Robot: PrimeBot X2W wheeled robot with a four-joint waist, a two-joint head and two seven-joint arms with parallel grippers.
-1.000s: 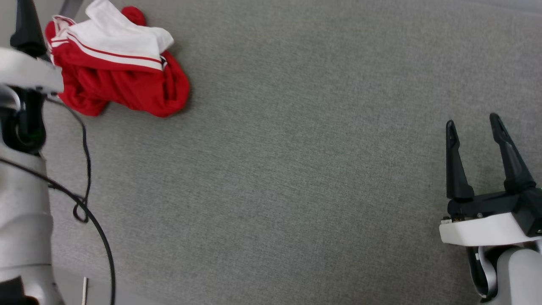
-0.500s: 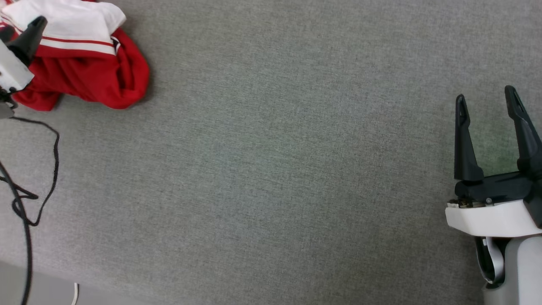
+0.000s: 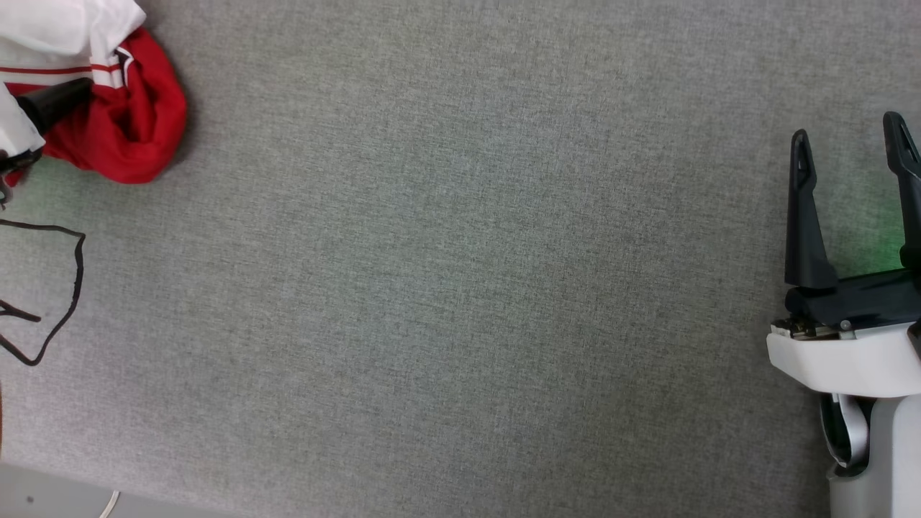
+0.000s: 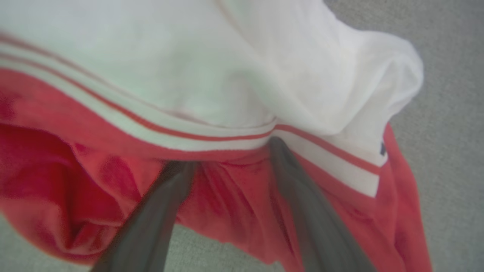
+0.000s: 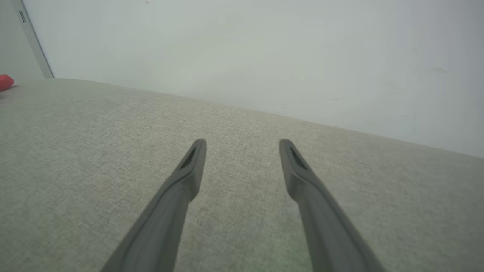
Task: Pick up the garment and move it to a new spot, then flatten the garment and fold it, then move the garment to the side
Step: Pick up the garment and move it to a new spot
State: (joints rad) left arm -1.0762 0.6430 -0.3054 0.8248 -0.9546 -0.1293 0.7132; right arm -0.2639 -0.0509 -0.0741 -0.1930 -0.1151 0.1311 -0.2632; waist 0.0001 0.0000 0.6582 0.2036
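Starting at the near right, the right hand point(image 3: 846, 129) hangs spread wide and empty over the grey fabric-covered counter point(image 3: 460, 288), well apart from the work. On the near left a loose black cable point(image 3: 72, 288) loops over the counter. Farther off, at the far left corner, the garment point(image 3: 137, 129) lies in a crumpled heap, a white sleeve on top of the red body. The left hand point(image 4: 232, 153) is at it, its fingers parted and unclenched, tips pushed against the red cloth just under the striped trim, gripping nothing yet. The step in hand looks to be the first pick-up. The next move likely calls for closing on a good bunch of cloth, perhaps several layers, before lifting it toward the open middle.
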